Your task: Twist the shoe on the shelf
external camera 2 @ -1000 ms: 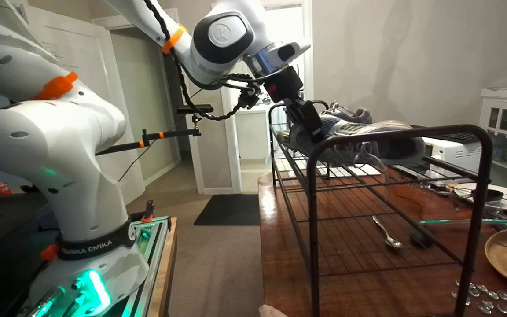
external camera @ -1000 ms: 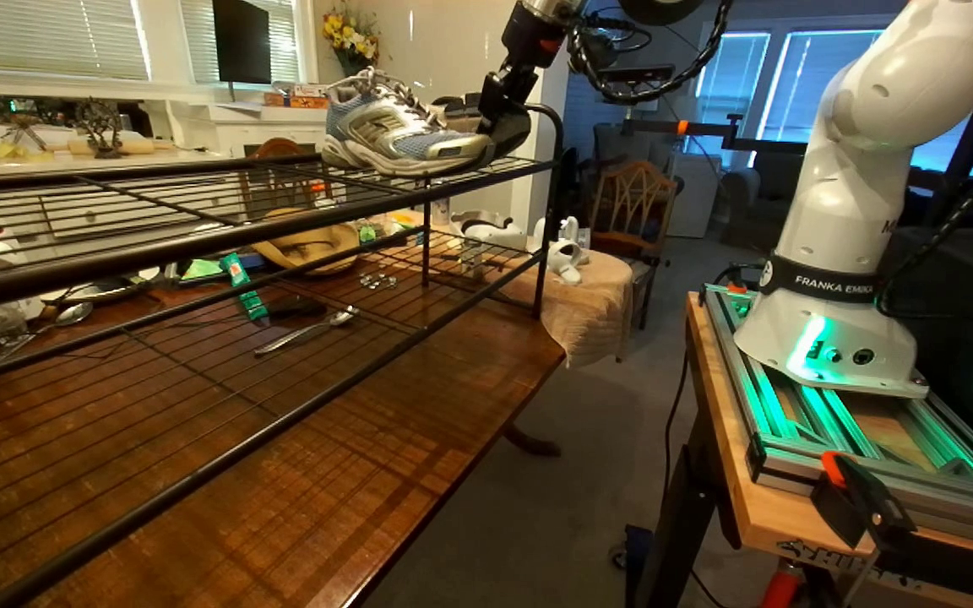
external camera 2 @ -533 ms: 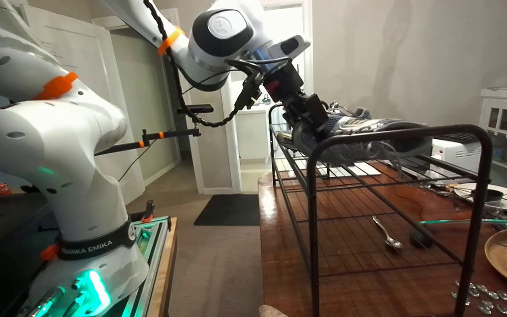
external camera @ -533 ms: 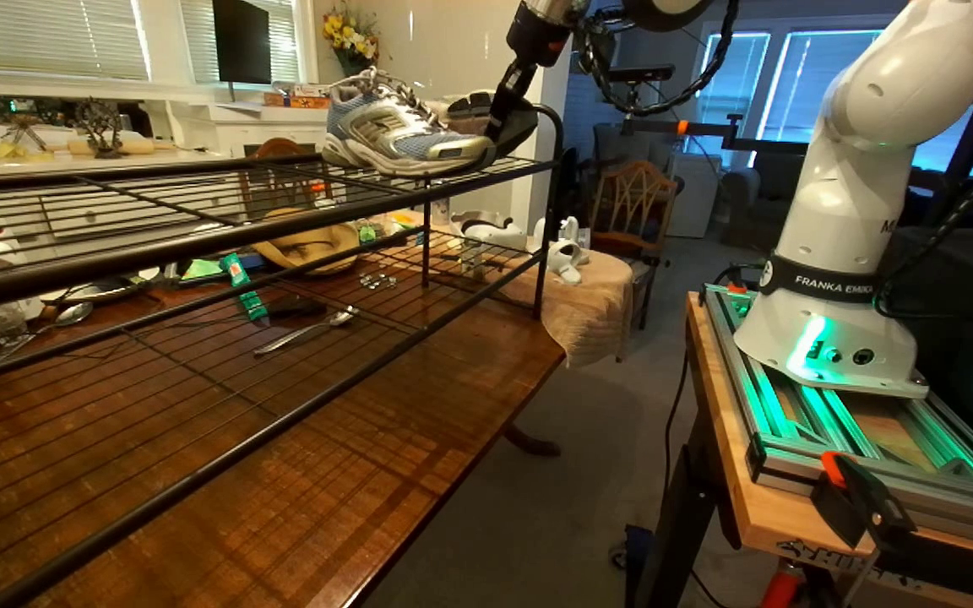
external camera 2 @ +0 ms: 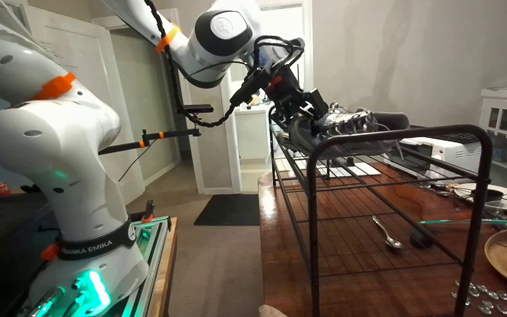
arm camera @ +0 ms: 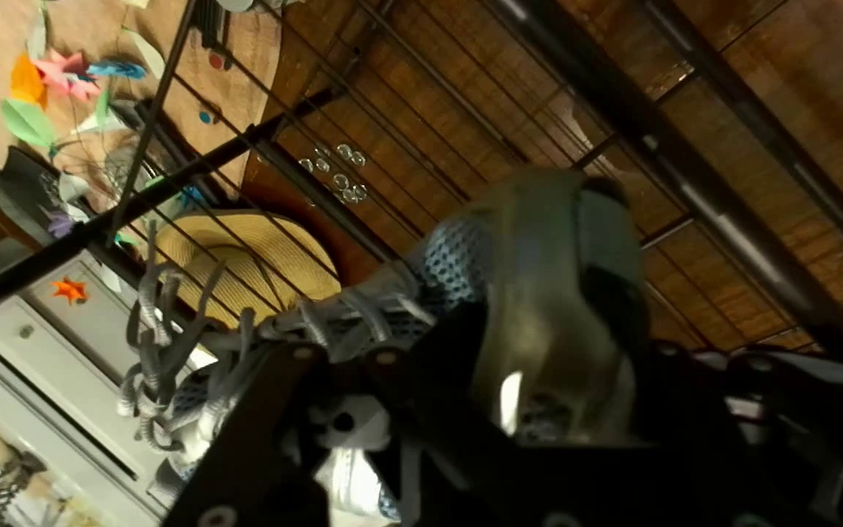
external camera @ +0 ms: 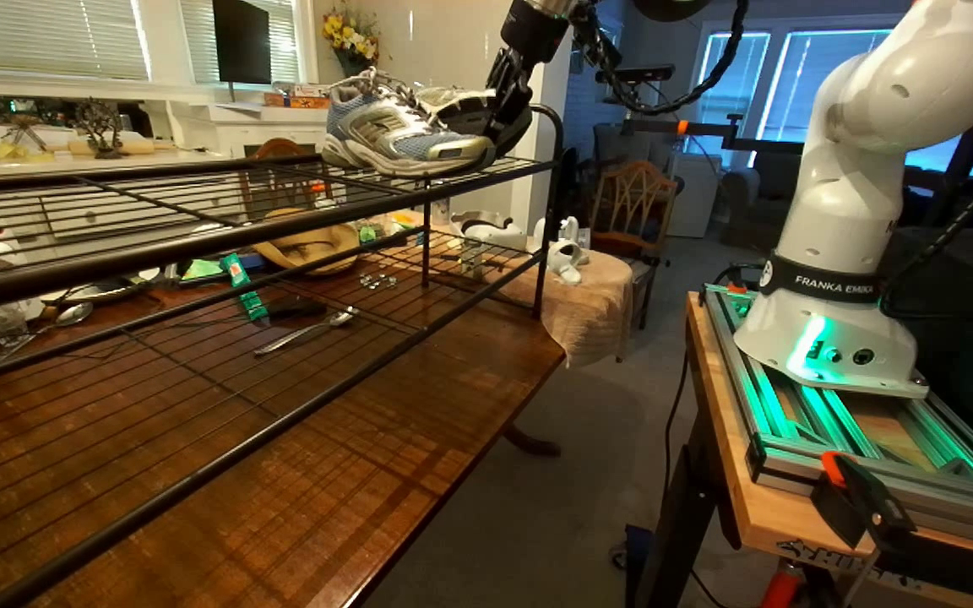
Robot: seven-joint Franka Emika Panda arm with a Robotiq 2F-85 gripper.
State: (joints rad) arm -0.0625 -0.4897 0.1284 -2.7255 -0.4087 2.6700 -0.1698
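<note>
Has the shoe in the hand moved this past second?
Yes: in an exterior view, the shoe has turned, its laces rising from below the shelf's end bar to mostly above it.

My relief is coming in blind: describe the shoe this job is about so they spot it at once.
On the brown table stands a long black wire rack. At one end of its top tier, beside a silver-grey sneaker, is the similar shoe. Only this one has its toe gripped by the hand.
</note>
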